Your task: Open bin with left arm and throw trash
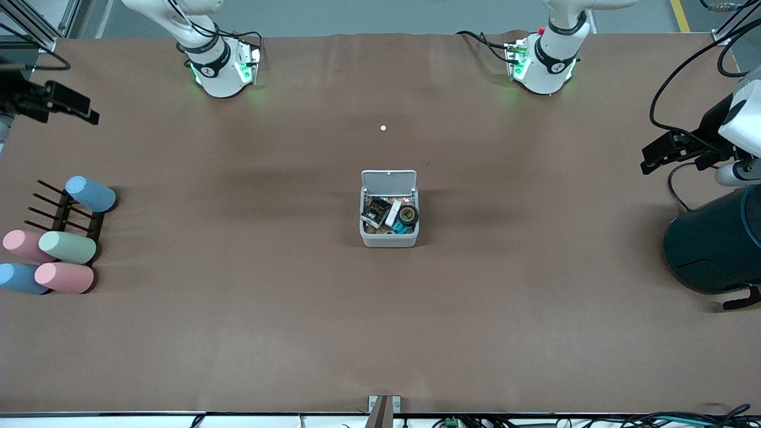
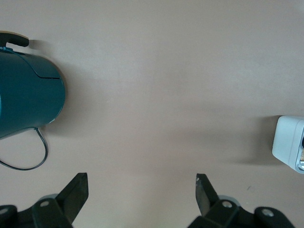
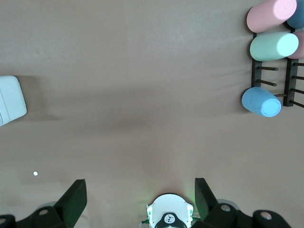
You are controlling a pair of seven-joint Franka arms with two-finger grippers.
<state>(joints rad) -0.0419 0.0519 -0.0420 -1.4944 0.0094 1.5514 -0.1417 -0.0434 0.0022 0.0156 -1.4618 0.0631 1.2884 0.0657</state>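
Observation:
The white bin (image 1: 389, 240) stands mid-table with its lid (image 1: 389, 179) standing open on the side farther from the front camera. Inside lie the black snack packet (image 1: 378, 210), the white band (image 1: 393, 213) and the dark tape roll (image 1: 408, 214). My left gripper (image 1: 656, 157) is open and empty, up over the table's edge at the left arm's end, above the teal container. In the left wrist view the gripper (image 2: 141, 183) is open, with a corner of the bin (image 2: 287, 141) in sight. My right gripper (image 1: 76, 109) is open and empty at the right arm's end, also seen open in the right wrist view (image 3: 140, 187), where the bin (image 3: 10, 99) shows at the edge.
A large dark teal round container (image 1: 713, 244) stands at the left arm's end, also in the left wrist view (image 2: 26, 95). A black rack with several pastel cups (image 1: 65, 246) sits at the right arm's end, also in the right wrist view (image 3: 270, 47). A tiny white dot (image 1: 383, 128) lies between the bin and the bases.

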